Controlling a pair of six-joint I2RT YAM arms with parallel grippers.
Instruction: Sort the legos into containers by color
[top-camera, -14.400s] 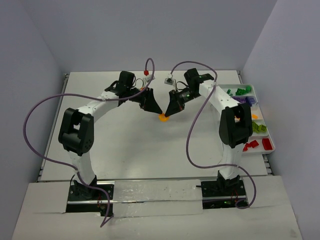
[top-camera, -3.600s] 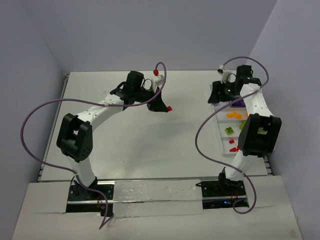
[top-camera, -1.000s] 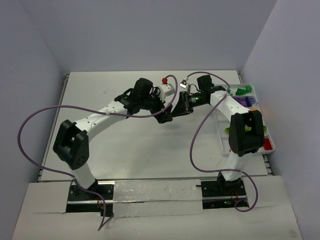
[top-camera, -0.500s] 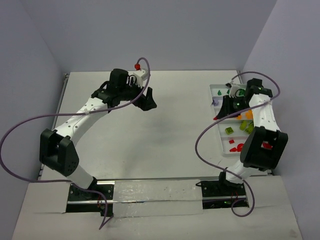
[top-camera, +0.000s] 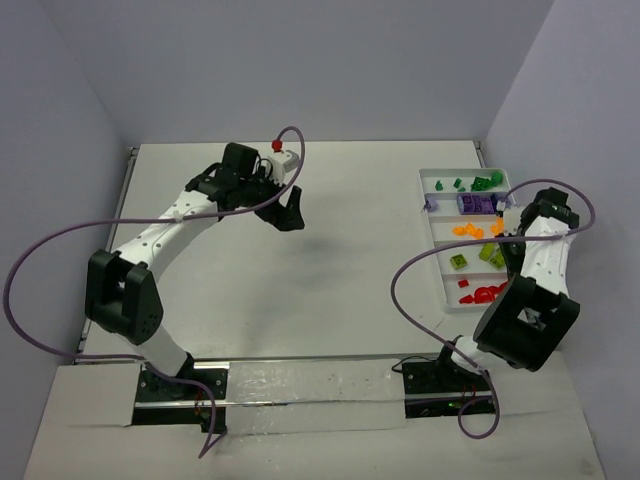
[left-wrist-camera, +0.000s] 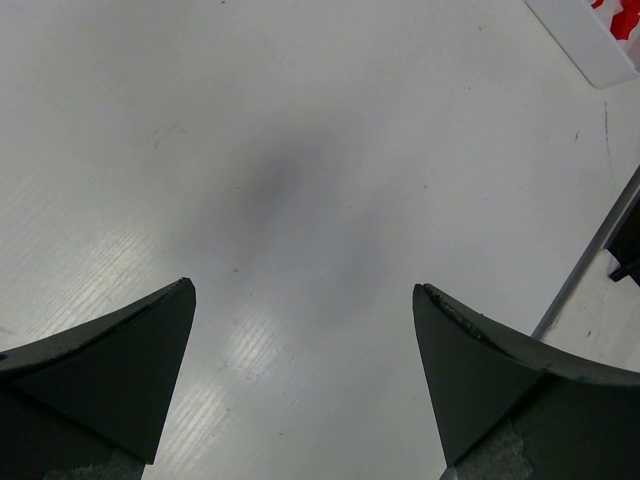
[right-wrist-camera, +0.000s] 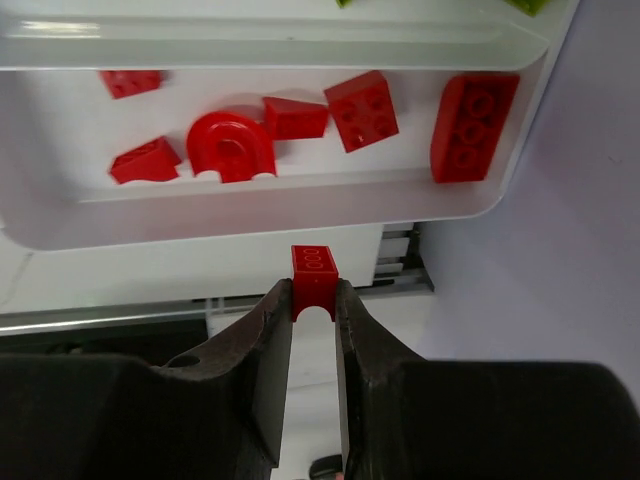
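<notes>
Lego brick (right-wrist-camera: 314, 272), red, is pinched in my right gripper (right-wrist-camera: 313, 303), which has moved along the tray (right-wrist-camera: 250, 212) to its red end. I think it can drop soon. My left gripper (left-wrist-camera: 300, 320) hangs wide, empty.

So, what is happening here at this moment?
The right end effector pinches a small red lego just outside the end compartment of the white tray, where six red pieces lie. The left end effector hangs open and empty above the table.
</notes>
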